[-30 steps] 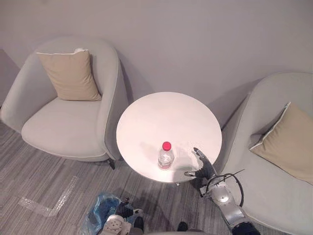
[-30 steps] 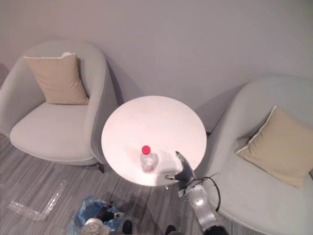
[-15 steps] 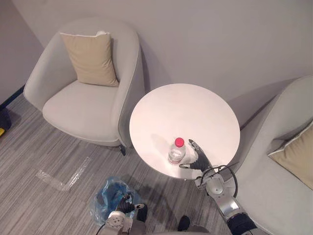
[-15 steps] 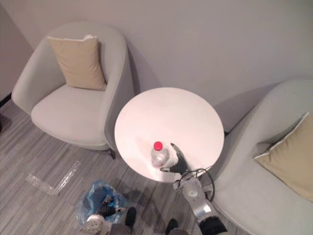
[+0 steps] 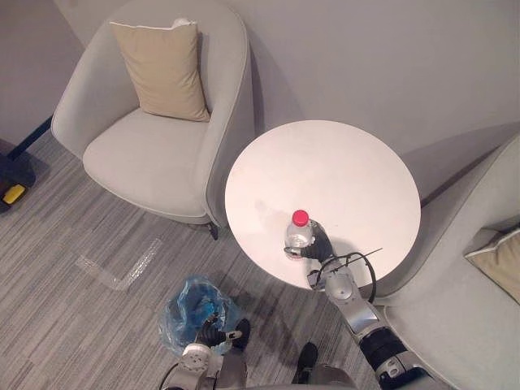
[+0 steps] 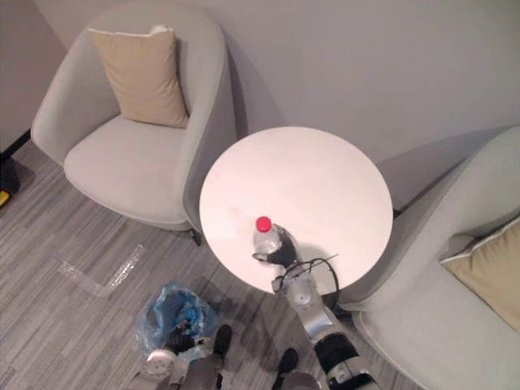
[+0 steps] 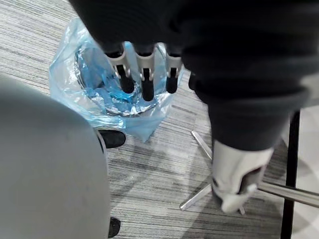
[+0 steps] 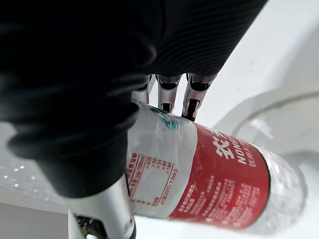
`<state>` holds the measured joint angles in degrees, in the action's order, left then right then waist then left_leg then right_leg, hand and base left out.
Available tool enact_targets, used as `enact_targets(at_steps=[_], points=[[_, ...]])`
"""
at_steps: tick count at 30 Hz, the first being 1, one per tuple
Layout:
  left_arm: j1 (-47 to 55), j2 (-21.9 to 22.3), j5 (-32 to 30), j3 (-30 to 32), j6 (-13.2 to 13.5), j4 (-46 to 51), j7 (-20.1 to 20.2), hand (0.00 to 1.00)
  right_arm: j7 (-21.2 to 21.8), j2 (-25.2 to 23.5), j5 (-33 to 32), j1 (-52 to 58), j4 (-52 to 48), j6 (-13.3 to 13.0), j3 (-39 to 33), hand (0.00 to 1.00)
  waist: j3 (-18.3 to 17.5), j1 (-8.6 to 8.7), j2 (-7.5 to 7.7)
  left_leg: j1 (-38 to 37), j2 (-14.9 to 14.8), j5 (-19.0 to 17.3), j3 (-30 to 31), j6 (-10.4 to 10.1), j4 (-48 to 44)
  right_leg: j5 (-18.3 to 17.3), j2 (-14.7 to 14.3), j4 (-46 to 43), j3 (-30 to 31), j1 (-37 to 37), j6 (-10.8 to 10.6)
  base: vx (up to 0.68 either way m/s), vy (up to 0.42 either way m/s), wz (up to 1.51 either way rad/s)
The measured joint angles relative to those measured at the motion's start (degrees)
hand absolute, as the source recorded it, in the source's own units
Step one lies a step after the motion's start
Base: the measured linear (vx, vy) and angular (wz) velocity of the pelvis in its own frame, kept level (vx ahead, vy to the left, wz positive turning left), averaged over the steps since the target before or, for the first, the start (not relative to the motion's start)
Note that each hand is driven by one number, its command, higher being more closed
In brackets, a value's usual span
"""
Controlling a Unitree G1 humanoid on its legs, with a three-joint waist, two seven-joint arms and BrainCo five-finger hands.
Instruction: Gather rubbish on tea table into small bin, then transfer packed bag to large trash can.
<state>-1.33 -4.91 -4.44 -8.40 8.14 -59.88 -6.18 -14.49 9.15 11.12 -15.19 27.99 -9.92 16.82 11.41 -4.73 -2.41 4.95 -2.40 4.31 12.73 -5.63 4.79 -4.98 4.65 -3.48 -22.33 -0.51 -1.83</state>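
Observation:
A clear plastic bottle (image 5: 298, 233) with a red cap and a red and white label (image 8: 199, 174) stands upright near the front edge of the round white tea table (image 5: 341, 175). My right hand (image 5: 315, 249) is against its right side, fingers (image 8: 172, 95) on the far side and thumb (image 8: 107, 211) on the near side, shut on it. On the floor at the front left stands the small bin lined with a blue bag (image 5: 193, 311). My left hand (image 5: 214, 334) hangs at the bag's rim (image 7: 99, 92) with its fingers (image 7: 143, 74) straight and nothing in them.
A grey armchair with a tan cushion (image 5: 166, 69) stands left of the table, another grey armchair (image 5: 479, 268) to its right. A strip of clear tape (image 5: 122, 268) lies on the striped floor. A black and yellow object (image 5: 12, 183) sits at the left edge. Metal table legs (image 7: 209, 186) stand near the bin.
The camera has shifted. My right hand has moved left from beside the bottle onto it and closed round it. The left hand stays by the bin.

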Motion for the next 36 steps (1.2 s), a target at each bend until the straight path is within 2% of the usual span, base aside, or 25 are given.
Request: enact_targets(at_steps=[6,12,17,26,31,33,36], points=[[0.0,0.0,0.0,0.0,-0.1,0.4,0.0,0.00,0.0,0.0,-2.4,0.9,-1.5,0.5,-1.2,1.00,0.0,-0.45,0.00,0.0,0.1,0.0,0.2,0.0,0.0,0.0,0.0,0.0,0.8,0.0,-0.1,0.00,0.005,0.03],[0.0,0.1,-0.2,0.0,-0.3,0.6,0.3,0.00,1.8,0.6,-2.8,9.1,-13.1,0.3,-4.8,1.00,0.0,-0.25,0.02,-1.0,0.0,0.0,-1.4,0.0,0.0,-0.1,0.1,-0.3,2.5,0.3,-0.2,-0.01,0.012,-0.09],[0.3,0.0,-1.7,0.0,-1.2,0.5,1.5,0.00,3.7,1.0,-2.6,15.3,-20.4,0.1,-6.8,1.00,-0.2,1.67,0.13,-2.8,-0.2,-0.1,-3.8,0.1,0.1,-0.1,0.2,-0.7,5.2,0.7,-0.3,-0.04,0.019,-0.25],[1.1,-0.1,-2.3,-0.4,-1.4,-1.9,1.9,0.00,5.3,0.1,0.2,23.1,-27.1,-0.4,-8.1,1.00,-4.2,3.05,1.02,-5.5,-1.2,-1.5,-10.8,0.3,0.1,1.2,-0.8,0.1,12.3,0.1,-0.6,-0.02,0.014,-0.40],[1.2,-0.1,-2.3,-0.7,-1.4,-2.8,2.3,0.00,5.5,-0.1,0.5,25.0,-27.3,-0.6,-9.7,1.00,-4.6,4.18,0.97,-7.1,-1.3,-2.3,-14.1,0.5,-0.3,2.4,-1.0,0.6,15.8,0.3,-0.9,-0.01,0.019,-0.37],[1.2,-0.5,-2.3,-2.2,-1.3,-2.8,2.7,0.00,5.5,-0.1,1.7,25.0,-27.0,-0.6,-9.8,1.00,-4.5,4.36,0.94,-6.3,-1.3,-3.4,-15.4,0.7,-2.5,1.0,-0.6,-3.6,16.9,-2.1,-1.4,-0.04,0.012,-0.30],[0.2,-0.5,-2.3,-5.0,-1.7,-3.0,3.1,0.00,5.3,-0.1,2.6,25.2,-26.9,-0.5,-10.5,1.00,-4.3,5.57,1.22,-3.0,0.5,-5.4,-13.8,1.3,-8.2,-3.8,2.2,-14.2,16.6,-6.3,-2.3,-0.09,-0.006,0.25]])
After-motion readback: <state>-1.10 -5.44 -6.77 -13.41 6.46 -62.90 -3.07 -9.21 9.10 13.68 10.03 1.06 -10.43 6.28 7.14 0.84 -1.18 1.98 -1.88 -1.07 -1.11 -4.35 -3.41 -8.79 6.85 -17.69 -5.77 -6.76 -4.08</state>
